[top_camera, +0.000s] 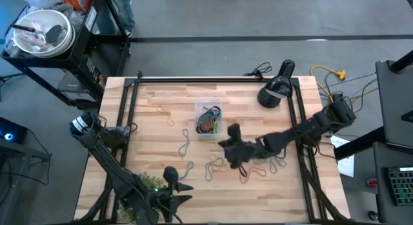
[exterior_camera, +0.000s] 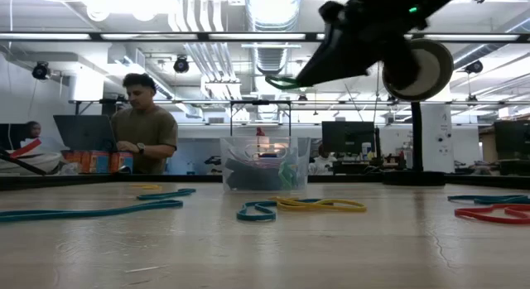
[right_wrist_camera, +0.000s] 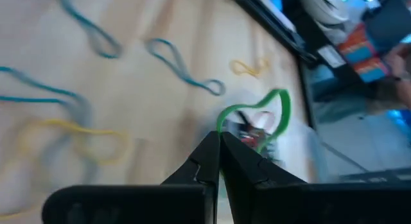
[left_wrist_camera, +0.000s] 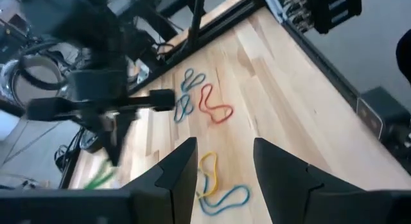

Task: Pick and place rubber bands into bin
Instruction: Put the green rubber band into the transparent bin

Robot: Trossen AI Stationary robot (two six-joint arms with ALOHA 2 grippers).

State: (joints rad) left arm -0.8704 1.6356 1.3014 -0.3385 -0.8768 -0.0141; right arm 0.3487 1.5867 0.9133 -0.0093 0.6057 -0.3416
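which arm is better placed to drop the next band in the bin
Right. The right gripper is shut on a green rubber band and is up off the table close to the bin. The left gripper is open, empty, at the near edge.

Four cameras: one overhead, one at counter height, one on each wrist.

The high view looks straight down on the whole counter (top_camera: 161, 154) and both arms. The low view looks level across the boards into the room, sharing the clear bin (exterior_camera: 264, 163) with the overhead view. The left wrist view faces across the counter toward the right arm; the right wrist view sits close above the boards, sharing the bands with the others.
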